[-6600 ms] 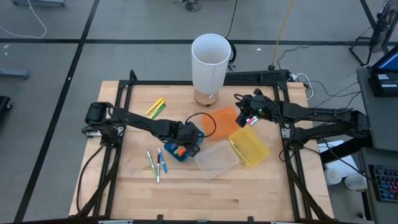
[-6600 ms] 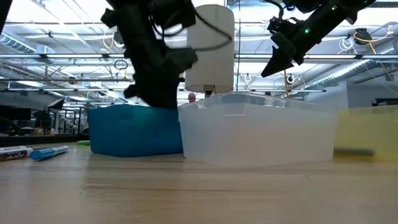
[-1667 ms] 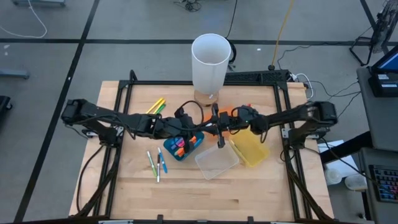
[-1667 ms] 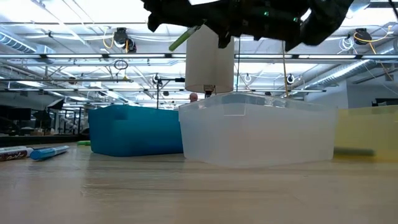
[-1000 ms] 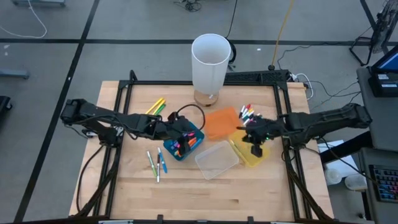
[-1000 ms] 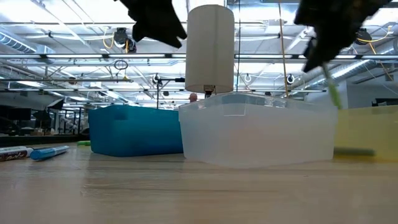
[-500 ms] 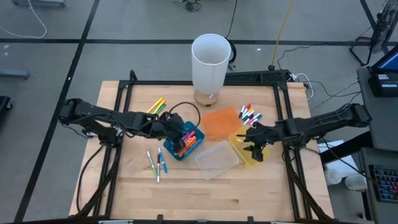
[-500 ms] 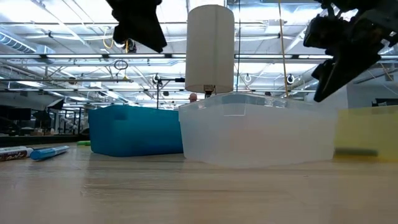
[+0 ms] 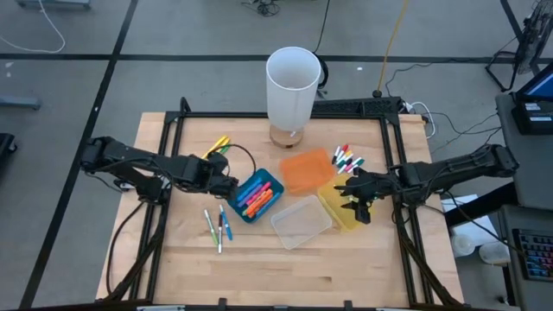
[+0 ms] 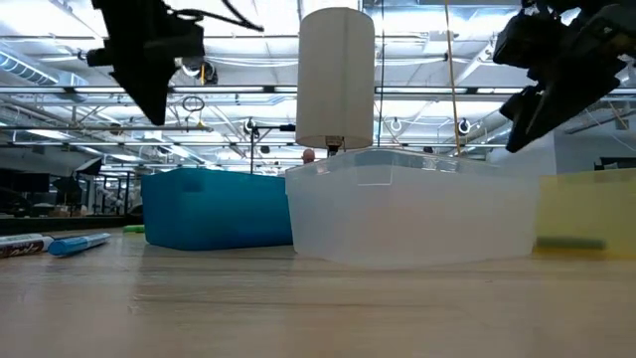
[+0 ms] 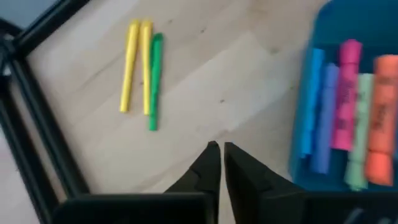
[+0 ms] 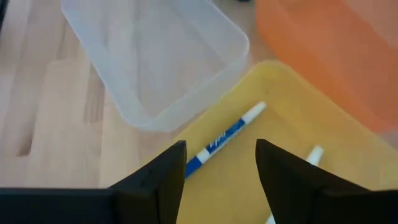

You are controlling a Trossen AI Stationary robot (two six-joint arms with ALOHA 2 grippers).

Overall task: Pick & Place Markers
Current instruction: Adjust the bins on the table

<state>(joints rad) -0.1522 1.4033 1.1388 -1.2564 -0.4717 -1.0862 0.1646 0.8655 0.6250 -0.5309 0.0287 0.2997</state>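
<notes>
left gripper [image 11: 221,149] pinched shut, empty, right gripper [image 12: 217,155] spread open over yellow bin [image 9: 346,207] — descending closed could knock the markers [image 11: 137,65] away.

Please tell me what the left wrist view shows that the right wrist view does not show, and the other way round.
Only the left wrist view shows the blue bin holding coloured markers, two yellow markers and a green marker lying side by side on the wood, and the shut left pincer.

Only the right wrist view shows the clear bin, the orange bin, the yellow bin holding a white marker with blue print, and the open right pincer above it.

Both show the wooden table.
</notes>
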